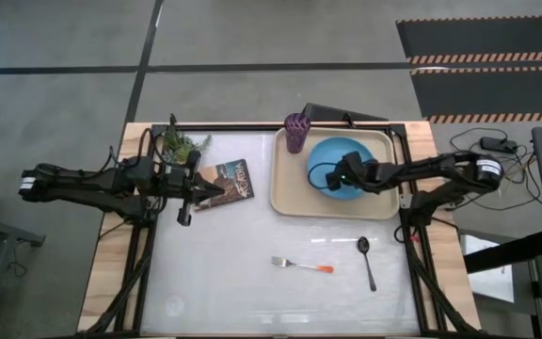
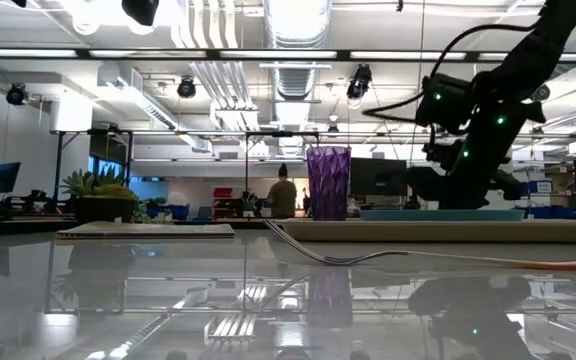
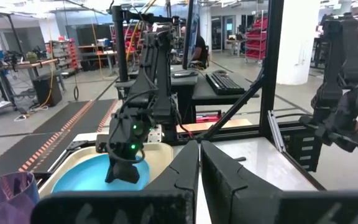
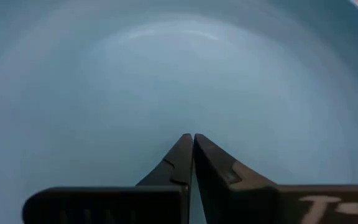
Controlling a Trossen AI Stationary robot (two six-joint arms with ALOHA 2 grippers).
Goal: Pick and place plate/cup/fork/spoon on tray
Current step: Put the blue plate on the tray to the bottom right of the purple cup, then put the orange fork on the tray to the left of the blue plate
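Note:
The light-blue plate [image 1: 358, 156] lies on the beige tray [image 1: 290, 193] at the table's far right. The purple cup [image 1: 296, 132] stands upright in the tray's far left corner. The fork [image 1: 301, 266], with its orange handle tip, and the dark spoon [image 1: 366, 259] lie flat on the table nearer the front edge. My right gripper [image 1: 335, 181] is shut and points down over the plate's inside [image 4: 166, 74]. My left gripper [image 1: 213, 191] is shut and empty, and hovers by the book at the far left. My right gripper's shut fingertips [image 4: 185, 146] point down at the middle of the plate's inside. I cannot tell whether they touch it or stand just above it. The plate lies flat on the tray.
A small picture book [image 1: 233, 177] and a green potted plant [image 1: 179, 146] sit at the far left, beside my left gripper. A dark frame runs along the table's edges. Open table lies around the fork and spoon. A person stands far off in the room [image 2: 283, 192].

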